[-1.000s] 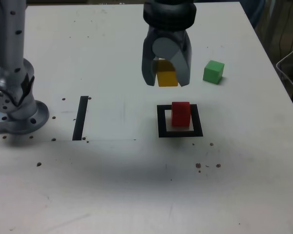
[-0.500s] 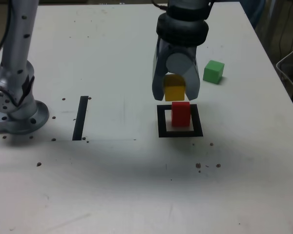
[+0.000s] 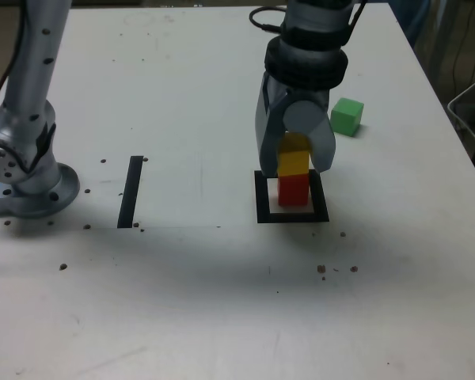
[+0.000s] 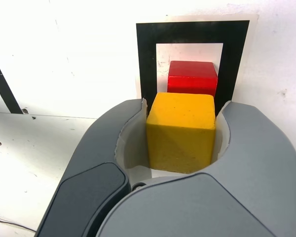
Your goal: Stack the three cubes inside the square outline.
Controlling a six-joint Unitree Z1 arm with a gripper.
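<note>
The red cube (image 3: 294, 190) (image 4: 193, 77) stands inside the square outline (image 3: 260, 198) (image 4: 147, 54) of black tape. Directly above it is the yellow cube (image 3: 293, 161) (image 4: 181, 131), with my gripper (image 3: 296, 162) (image 4: 182, 129) shut on its sides. In the exterior view the yellow cube's underside looks level with the red cube's top; whether they touch I cannot tell. The green cube (image 3: 347, 116) sits on the white table toward the exterior view's far right, apart from the others.
A straight black tape strip (image 3: 131, 191) (image 4: 1, 84) lies on the table at the exterior view's left. The arm's grey base (image 3: 28, 178) stands at the left edge. Small dark specks dot the white table (image 3: 222, 301).
My gripper carried the yellow cube from behind the outline toward the near side and downward, ending right over the red cube. The grip stayed shut.
</note>
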